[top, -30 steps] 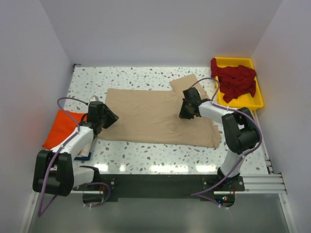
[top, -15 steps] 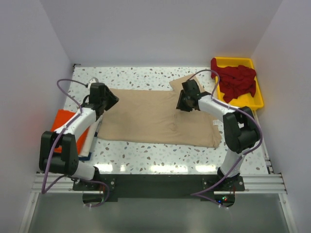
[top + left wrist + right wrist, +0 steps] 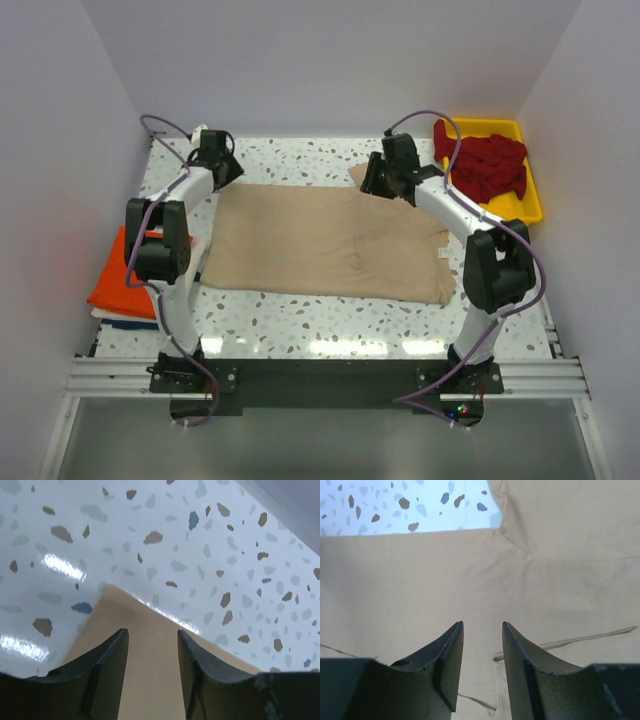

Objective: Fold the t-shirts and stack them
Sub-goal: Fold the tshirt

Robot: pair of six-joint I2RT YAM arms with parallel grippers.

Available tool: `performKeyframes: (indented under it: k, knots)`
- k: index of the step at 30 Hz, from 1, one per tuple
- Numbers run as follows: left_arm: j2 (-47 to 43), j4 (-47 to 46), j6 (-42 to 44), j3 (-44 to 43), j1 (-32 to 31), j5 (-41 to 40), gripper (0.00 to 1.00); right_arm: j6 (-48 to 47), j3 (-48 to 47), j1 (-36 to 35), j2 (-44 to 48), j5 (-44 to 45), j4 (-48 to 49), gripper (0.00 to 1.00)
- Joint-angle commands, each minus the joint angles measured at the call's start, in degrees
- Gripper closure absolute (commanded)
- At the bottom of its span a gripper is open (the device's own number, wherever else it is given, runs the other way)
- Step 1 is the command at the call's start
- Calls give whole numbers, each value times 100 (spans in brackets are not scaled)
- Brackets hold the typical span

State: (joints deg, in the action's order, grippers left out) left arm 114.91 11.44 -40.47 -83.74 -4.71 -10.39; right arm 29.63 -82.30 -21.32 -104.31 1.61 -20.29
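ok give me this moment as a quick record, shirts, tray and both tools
beige t-shirt: spread flat on the table, not yet folded
left tool: open, over the beige shirt's far left corner, holding nothing
right tool: open, over the beige shirt by its far right sleeve, holding nothing
orange t-shirt: at the table's left edge, apart from the beige one
dark red t-shirts: bunched in the yellow tray, far right corner
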Motion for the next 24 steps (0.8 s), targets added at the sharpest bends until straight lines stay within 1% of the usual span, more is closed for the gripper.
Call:
performKeyframes:
  k: [1, 2, 8, 10, 17, 24]
  knots:
    - [382, 410, 785, -1018, 32, -595, 51, -247, -321, 181, -142, -152, 8, 59]
    - [487, 585, 838, -1143, 32, -735, 52, -264, -339, 216, -177, -152, 25, 59]
    - [1120, 956, 1006, -1636, -4, -920, 55, -221, -462, 488, -212, -494, 78, 59]
    - [1191, 1009, 997, -1663, -12, -956, 57, -221, -497, 567, -212, -547, 70, 59]
    - [1437, 1000, 971, -1671, -30, -1000, 57, -229, -462, 673, -186, -705, 140, 59]
    - [1499, 983, 971, -1724, -30, -1008, 57, -238, -269, 699, -98, -723, 263, 59]
